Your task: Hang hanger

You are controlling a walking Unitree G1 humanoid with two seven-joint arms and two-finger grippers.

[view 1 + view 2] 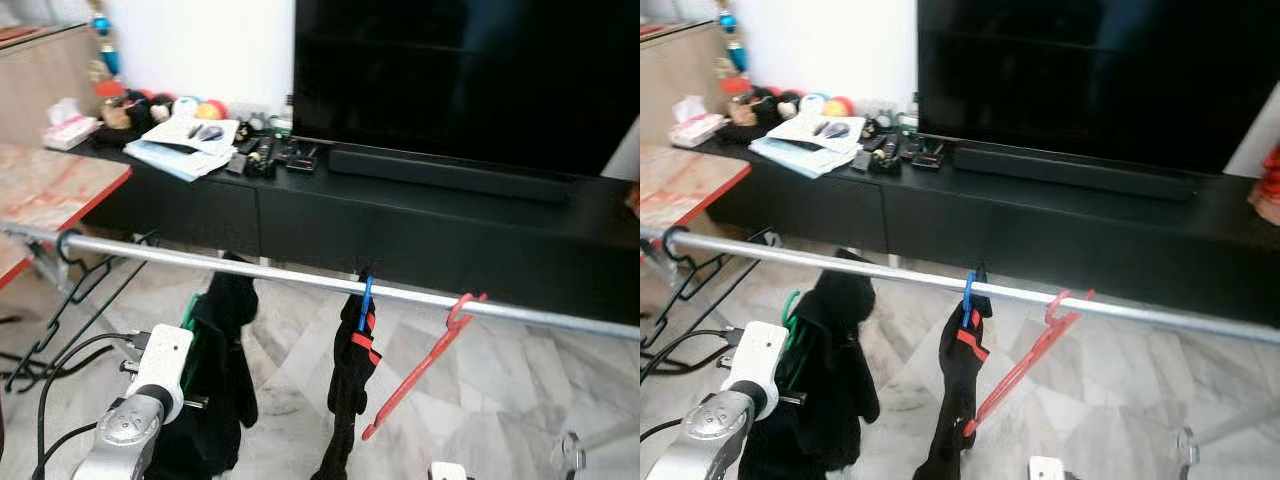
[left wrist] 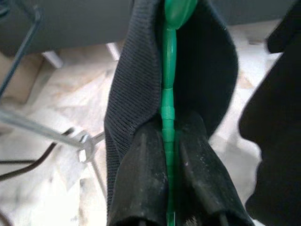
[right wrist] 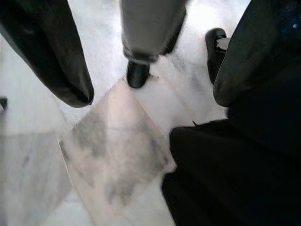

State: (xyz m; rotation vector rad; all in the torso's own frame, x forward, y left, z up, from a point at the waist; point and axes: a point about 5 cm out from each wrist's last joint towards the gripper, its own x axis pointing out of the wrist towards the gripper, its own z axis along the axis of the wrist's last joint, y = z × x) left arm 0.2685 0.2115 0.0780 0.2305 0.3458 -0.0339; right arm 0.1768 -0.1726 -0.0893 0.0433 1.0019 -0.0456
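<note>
The left gripper [image 2: 168, 188] clamps its fingers on the green hanger [image 2: 167, 117], draped with a black garment [image 1: 225, 370], at seven o'clock below the metal rail [image 1: 300, 278]. The right gripper [image 3: 150, 101] hangs with fingers apart above the marble floor [image 3: 108, 155].

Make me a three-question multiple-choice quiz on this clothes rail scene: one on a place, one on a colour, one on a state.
1. Where does the red hanger hang?
A. on the metal rail
B. on the TV cabinet
C. on the floor

2. What colour is the hanger in the left gripper?
A. blue
B. green
C. red

3. How are the right gripper fingers?
A. shut on a sock
B. shut on a hanger
C. open

Answers: 1 A, its hook sits over the rail. 2 B, the green hanger is pinched between the fingers. 3 C, the fingers stand apart over the floor.
</note>
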